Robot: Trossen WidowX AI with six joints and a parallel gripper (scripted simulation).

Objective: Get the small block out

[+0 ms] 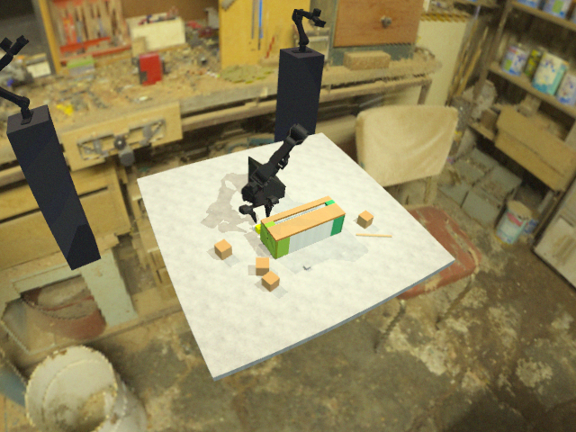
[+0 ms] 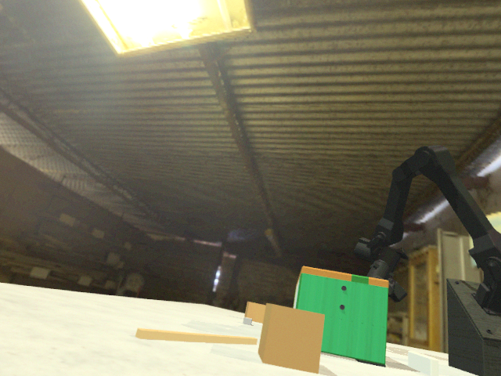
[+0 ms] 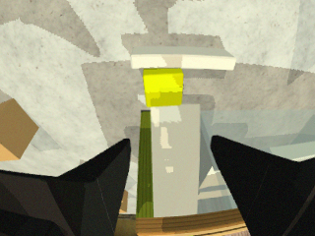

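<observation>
Tabletop yellow block (image 1: 258, 228) (image 3: 163, 88), hidden in exterior view.

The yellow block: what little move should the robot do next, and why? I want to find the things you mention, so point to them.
I think the robot should ease its open jaws (image 1: 262, 220) toward the yellow block (image 1: 257, 228) (image 3: 163, 88) and line up around it. The block is already outside the box (image 1: 302, 221) (image 2: 343, 319), beside a pale strip (image 3: 183, 62), and in the wrist view it lies beyond the tips, not between them.
</observation>
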